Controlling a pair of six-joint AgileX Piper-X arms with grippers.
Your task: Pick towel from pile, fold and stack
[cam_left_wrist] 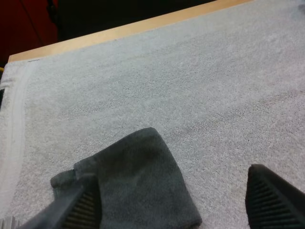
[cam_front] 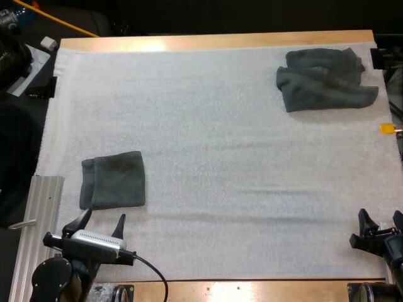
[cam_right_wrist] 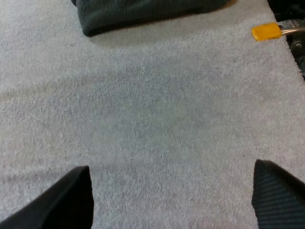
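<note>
Two dark grey-green towels lie on the white mat (cam_front: 220, 157) that covers the wooden surface (cam_front: 214, 41). The folded towel (cam_front: 113, 180) sits flat near the mat's left side, a squarish shape with a doubled edge along its left. The crumpled towel (cam_front: 324, 78) lies well apart from it, at the far right corner of the mat. It is bunched in thick rolls and ridges, and it may be more than one towel, since the folds make that hard to judge.

The left hand (cam_front: 102, 218) hovers just on the near side of the folded towel, released, its two black fingers spread and clear of the cloth. In the left wrist view, one finger (cam_left_wrist: 81, 207) is over the towel's near edge and the other is over bare mat. Neither presses on anything.

The right hand (cam_front: 381, 218) is at the near right of the mat, well away from both towels. It too is released, its fingers (cam_right_wrist: 71, 193) standing wide over bare mat, with the crumpled towel far ahead of them.

A ribbed metal rail (cam_front: 41, 220) lies along the near left edge, beside the mat.
</note>
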